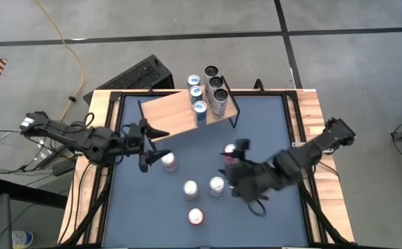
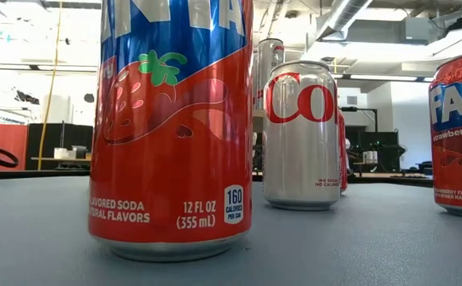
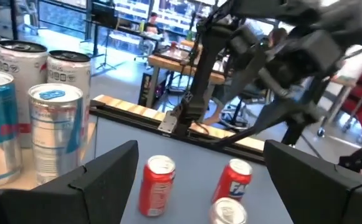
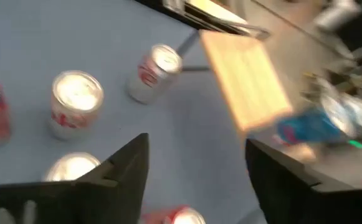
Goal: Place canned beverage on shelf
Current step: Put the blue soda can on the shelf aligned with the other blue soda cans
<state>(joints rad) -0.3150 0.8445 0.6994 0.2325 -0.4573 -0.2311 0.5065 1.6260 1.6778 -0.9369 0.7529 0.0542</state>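
Observation:
The shelf [image 1: 175, 115], a light wooden board on thin black legs, stands at the table's far middle. Several cans [image 1: 207, 93] stand upright on its right part. Loose cans stand upright on the blue tabletop: one [image 1: 167, 162] left of centre, two [image 1: 190, 188] [image 1: 216, 185] in the middle, one [image 1: 196, 216] near the front, and a red one [image 1: 228, 150] partly under my right arm. My left gripper [image 1: 145, 146] hangs open just left of the left-of-centre can, nothing between its fingers [image 3: 109, 168]. My right gripper [image 1: 234, 158] hangs open above the tabletop; its fingers [image 4: 128, 163] hold nothing.
In the low view a tall red strawberry soda can [image 2: 171, 127] fills the foreground, with a silver can [image 2: 300, 135] and another red can [image 2: 459, 135] behind. A raised black frame [image 1: 311, 117] borders the blue tabletop. The left half of the shelf board is bare.

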